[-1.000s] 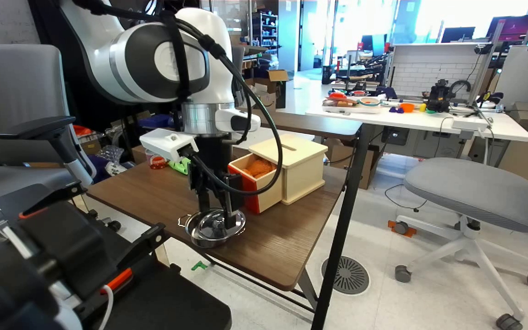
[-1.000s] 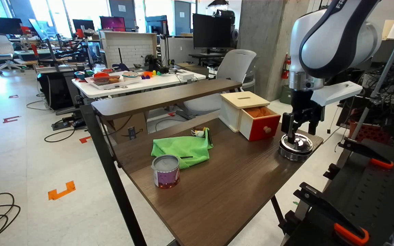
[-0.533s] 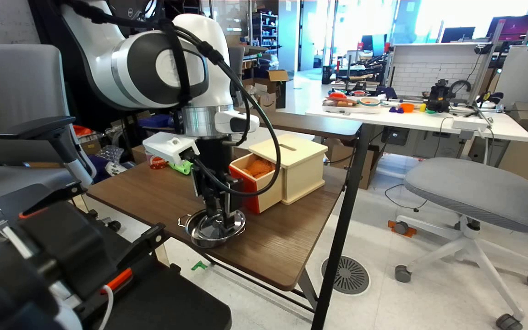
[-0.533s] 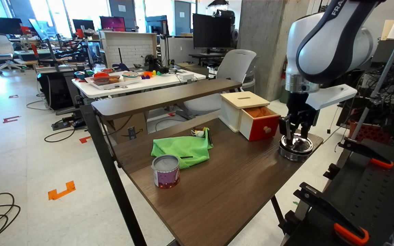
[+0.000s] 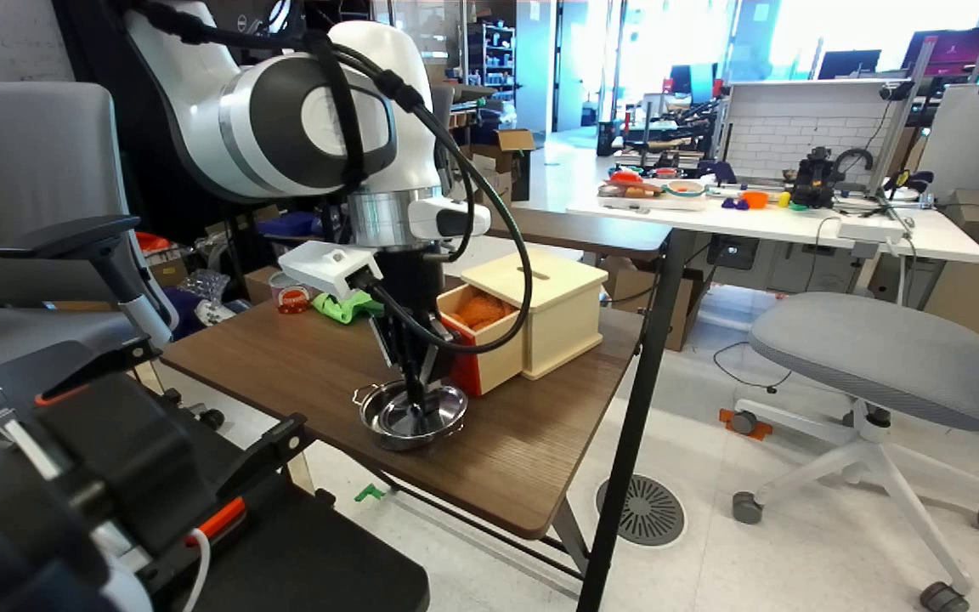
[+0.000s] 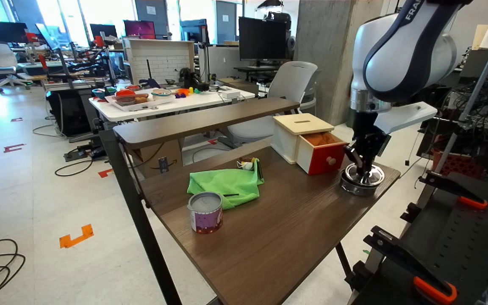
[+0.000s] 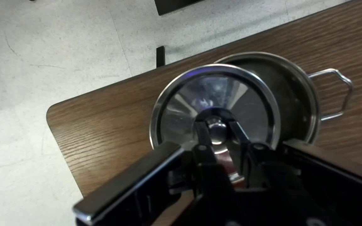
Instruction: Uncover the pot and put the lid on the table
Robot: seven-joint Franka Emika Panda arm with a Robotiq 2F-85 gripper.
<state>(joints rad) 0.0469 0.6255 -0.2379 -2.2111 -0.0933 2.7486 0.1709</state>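
A shiny steel lid [image 7: 181, 106] with a round knob [image 7: 217, 131] sits over the small metal pot [image 6: 356, 189] near the corner of the brown table [image 6: 265, 237]. In the wrist view the lid looks shifted to one side, leaving part of the pot's dark inside uncovered, with a wire handle [image 7: 346, 84] sticking out. My gripper [image 7: 217, 124] is shut on the lid's knob, one black finger on either side of it. Whether the lid still rests on the pot's rim I cannot tell. Both exterior views show the gripper pointing down over the lid [image 5: 394, 418].
Close beside the arm stands a wooden box [image 6: 284, 137] with a red-fronted drawer [image 6: 322, 160] pulled out, orange cloth inside. A green cloth [image 6: 229, 186] and a purple-labelled tub [image 6: 206, 214] lie farther along. A raised brown shelf [image 6: 210, 120] runs behind. The table edge is near the pot.
My gripper's fingers have come together around the knob. Pot and lid have slid a little across the table, along with the gripper, in both exterior views.
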